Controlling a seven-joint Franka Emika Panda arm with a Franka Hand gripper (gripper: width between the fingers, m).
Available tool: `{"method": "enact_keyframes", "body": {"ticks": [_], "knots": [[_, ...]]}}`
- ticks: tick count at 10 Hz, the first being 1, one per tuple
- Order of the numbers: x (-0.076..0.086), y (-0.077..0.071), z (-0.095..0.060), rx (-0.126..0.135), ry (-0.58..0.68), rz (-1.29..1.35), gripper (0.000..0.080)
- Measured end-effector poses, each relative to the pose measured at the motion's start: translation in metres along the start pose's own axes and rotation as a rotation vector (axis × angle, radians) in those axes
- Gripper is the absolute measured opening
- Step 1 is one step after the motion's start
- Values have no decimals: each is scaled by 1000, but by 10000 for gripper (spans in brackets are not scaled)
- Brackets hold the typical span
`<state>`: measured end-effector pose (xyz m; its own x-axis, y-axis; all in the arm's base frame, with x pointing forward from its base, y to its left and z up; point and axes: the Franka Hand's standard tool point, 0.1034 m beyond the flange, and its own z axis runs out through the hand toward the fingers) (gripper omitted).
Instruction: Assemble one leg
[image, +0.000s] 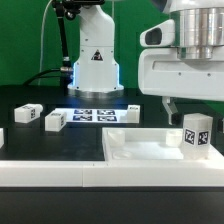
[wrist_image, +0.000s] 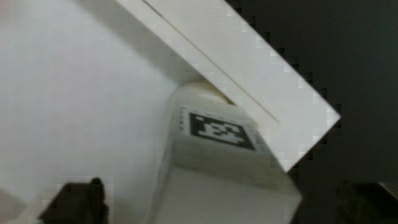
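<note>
A leg (image: 196, 132), a small white upright block with black-and-white tags, stands in the right corner of the wide white tray-like piece (image: 140, 150). My gripper (image: 188, 108) hangs just above it, open. In the wrist view the leg (wrist_image: 219, 135) stands against the tray's raised rim (wrist_image: 249, 70). My gripper (wrist_image: 219, 205) straddles it, and both dark fingertips (wrist_image: 75, 200) stand clear of its sides. Nothing is held.
Four more white legs lie on the black table: three at the exterior view's left (image: 27, 113) (image: 55, 121) and one near the middle (image: 132, 112). The marker board (image: 95, 115) lies before the robot base (image: 95, 60). A long white rail (image: 40, 170) runs along the front.
</note>
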<state>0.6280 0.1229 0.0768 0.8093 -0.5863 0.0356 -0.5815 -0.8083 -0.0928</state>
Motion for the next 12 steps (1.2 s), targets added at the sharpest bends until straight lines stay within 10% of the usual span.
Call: {"method": "enact_keyframes", "body": {"ticks": [12], "knots": [[-2,1,0,-15,2,-779,649]]}}
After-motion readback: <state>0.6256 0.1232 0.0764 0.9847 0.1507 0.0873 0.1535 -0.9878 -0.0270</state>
